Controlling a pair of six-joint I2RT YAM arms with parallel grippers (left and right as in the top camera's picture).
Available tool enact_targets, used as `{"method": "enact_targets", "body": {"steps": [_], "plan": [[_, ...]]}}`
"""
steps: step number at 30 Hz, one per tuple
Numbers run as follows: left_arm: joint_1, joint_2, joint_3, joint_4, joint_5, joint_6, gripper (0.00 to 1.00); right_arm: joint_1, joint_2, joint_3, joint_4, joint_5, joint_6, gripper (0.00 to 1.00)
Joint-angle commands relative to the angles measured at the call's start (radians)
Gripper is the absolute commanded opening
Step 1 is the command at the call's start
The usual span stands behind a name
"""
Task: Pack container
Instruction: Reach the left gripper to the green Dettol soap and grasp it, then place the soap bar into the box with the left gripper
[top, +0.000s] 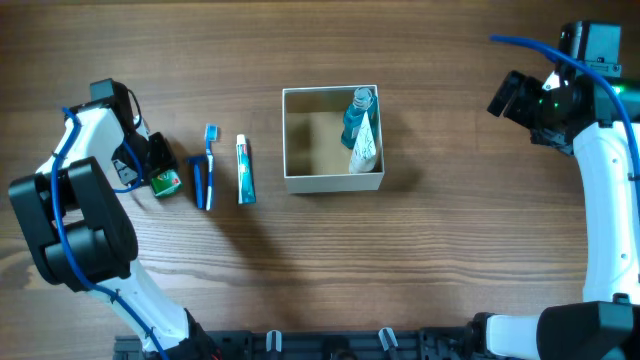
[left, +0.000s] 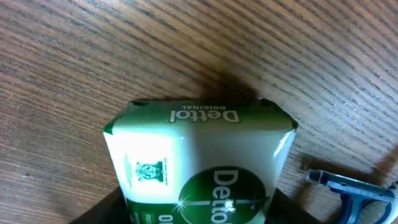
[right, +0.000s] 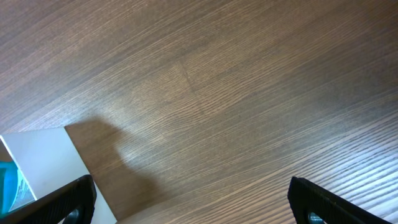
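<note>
The container (top: 333, 182), a square white-walled box with a tan inside, stands mid-table and holds a blue bottle (top: 357, 110) and a white tube (top: 365, 146). My left gripper (top: 152, 162) is at the far left, shut on a green-and-white Dettol soap packet (top: 166, 183). In the left wrist view the packet (left: 199, 155) fills the space between the jaws (left: 199, 214). My right gripper (top: 506, 96) is open and empty at the far right, away from the container. Its wrist view shows the jaws (right: 193, 199) over bare wood, with the container's white wall (right: 43, 162) at the left.
A blue razor (top: 199, 181), a blue toothbrush (top: 210, 150) and a toothpaste tube (top: 245, 170) lie side by side between the soap packet and the container. The razor also shows in the left wrist view (left: 351, 186), right of the packet.
</note>
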Motion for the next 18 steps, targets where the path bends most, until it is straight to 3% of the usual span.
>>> {"method": "enact_targets", "body": {"steps": [1, 4, 13, 18], "plan": [[-0.005, 0.016, 0.011, 0.002, 0.006, -0.002, 0.45, -0.002, 0.012, 0.011, 0.001, -0.005, 0.008, 1.00], [-0.005, -0.004, 0.012, -0.001, 0.020, -0.002, 0.38, -0.002, 0.012, 0.011, 0.001, -0.005, 0.008, 1.00], [-0.010, -0.195, 0.072, -0.097, 0.055, -0.002, 0.39, -0.002, 0.012, 0.011, 0.002, -0.005, 0.009, 1.00], [-0.065, -0.343, 0.130, -0.153, 0.195, -0.002, 0.38, -0.002, 0.012, 0.011, 0.003, -0.005, 0.008, 1.00]]}}
